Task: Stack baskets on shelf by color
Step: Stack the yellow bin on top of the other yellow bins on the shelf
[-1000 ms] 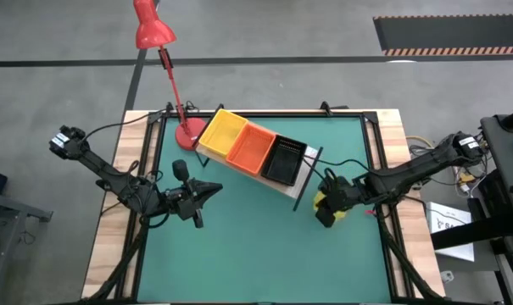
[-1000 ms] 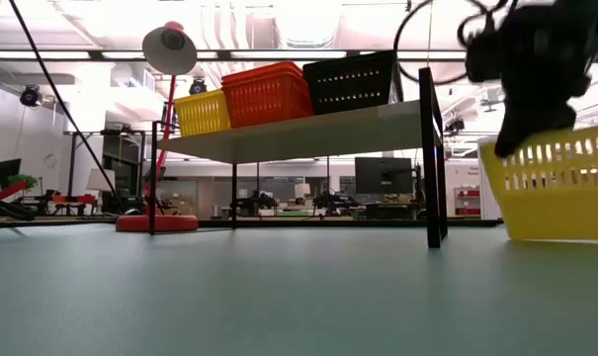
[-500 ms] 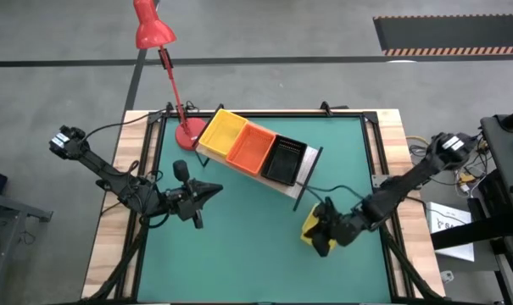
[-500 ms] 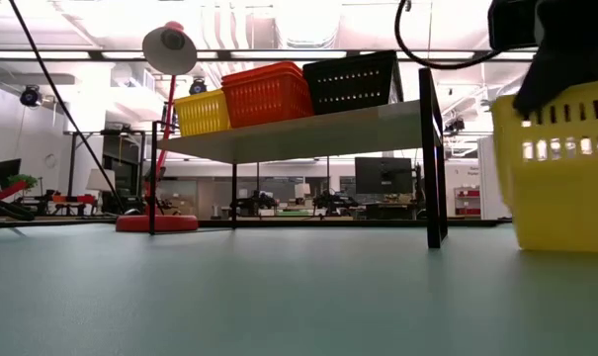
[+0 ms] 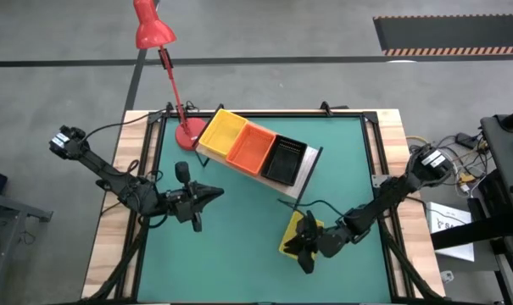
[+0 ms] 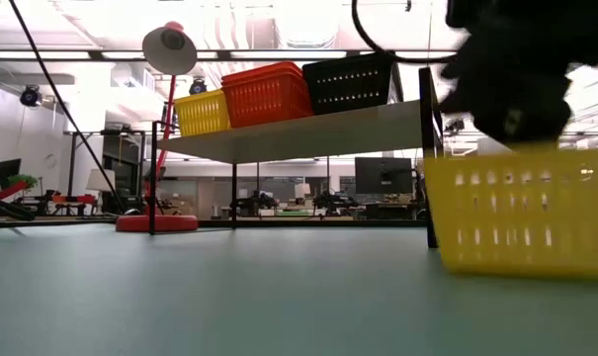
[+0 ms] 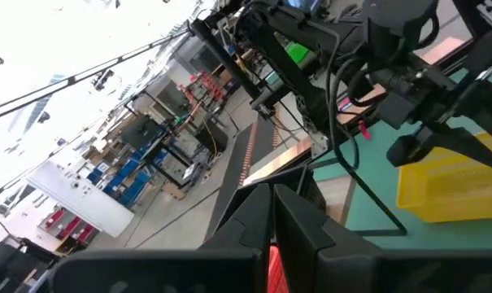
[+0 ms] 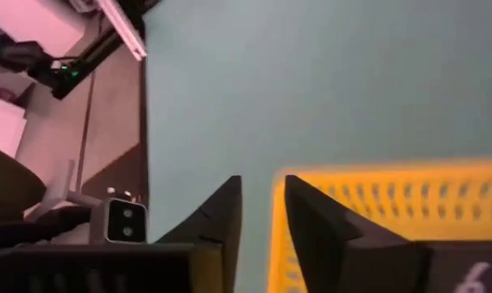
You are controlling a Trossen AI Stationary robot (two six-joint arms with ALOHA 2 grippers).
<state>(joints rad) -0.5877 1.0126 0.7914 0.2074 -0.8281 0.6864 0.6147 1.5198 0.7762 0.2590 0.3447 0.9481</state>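
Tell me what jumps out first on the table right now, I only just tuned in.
The right gripper stands out, letting go of a yellow basket on the green mat, near the table's front right. Behind it the shelf runs diagonally, carrying yellow, red-orange and black baskets side by side. A red desk lamp rises at the shelf's far end, and the left gripper waits at mid-left.

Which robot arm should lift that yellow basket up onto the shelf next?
Probably the right. The right gripper is opening at the rim of the yellow basket on the green mat. The left gripper holds nothing and sits across the mat, left of the shelf.
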